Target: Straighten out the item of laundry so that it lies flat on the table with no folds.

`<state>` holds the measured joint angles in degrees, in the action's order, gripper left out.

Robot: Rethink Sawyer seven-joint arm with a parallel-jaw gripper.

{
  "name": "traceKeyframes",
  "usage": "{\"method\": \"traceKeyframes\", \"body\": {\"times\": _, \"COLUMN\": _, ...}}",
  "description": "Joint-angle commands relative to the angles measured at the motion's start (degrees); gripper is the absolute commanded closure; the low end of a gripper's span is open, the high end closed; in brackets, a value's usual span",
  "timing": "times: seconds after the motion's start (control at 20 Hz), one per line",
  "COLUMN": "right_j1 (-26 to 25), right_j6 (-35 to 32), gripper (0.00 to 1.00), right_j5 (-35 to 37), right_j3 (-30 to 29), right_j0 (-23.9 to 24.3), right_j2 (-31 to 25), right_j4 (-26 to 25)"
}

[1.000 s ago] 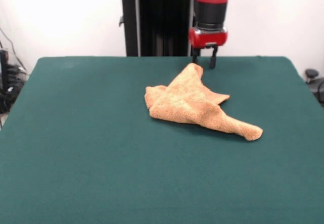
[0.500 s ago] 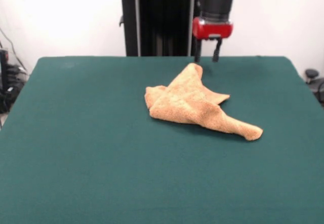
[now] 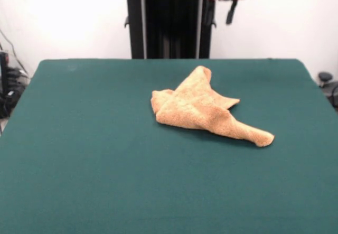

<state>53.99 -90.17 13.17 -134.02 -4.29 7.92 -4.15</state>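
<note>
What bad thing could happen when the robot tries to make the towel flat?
The towel is bunched in layers, so a pinch on the heap might catch several at once and only drag it across the table. Its long tail pointing right could flop over and make a new fold. The open gripper hangs high above, so it could come down beside the cloth and miss.

Cables (image 3: 9,83) at table's left edge.
</note>
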Motion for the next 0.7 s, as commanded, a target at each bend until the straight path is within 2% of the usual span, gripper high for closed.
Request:
{"method": "traceKeyframes", "body": {"times": 0.05, "right_j1": 9.4, "right_j6": -9.9, "gripper": 0.0, "right_j5": 14.9, "right_j3": 3.9, "right_j0": -2.6, "right_j2": -0.1, "right_j4": 3.1}}
{"method": "traceKeyframes", "body": {"times": 0.25, "right_j1": 13.5, "right_j6": -8.9, "gripper": 0.0, "right_j5": 19.7, "right_j3": 3.9, "right_j0": -2.0, "right_j2": 0.0, "right_j4": 2.5}}
{"method": "traceKeyframes", "body": {"times": 0.45, "right_j1": 17.2, "right_j6": -3.9, "gripper": 0.0, "right_j5": 22.0, "right_j3": 2.4, "right_j0": 2.4, "right_j2": -1.6, "right_j4": 2.5}}
{"method": "traceKeyframes", "body": {"times": 0.7, "right_j1": 16.1, "right_j6": -1.8, "gripper": 0.0, "right_j5": 20.2, "right_j3": 1.0, "right_j0": 7.0, "right_j2": -4.8, "right_j4": 3.9}}
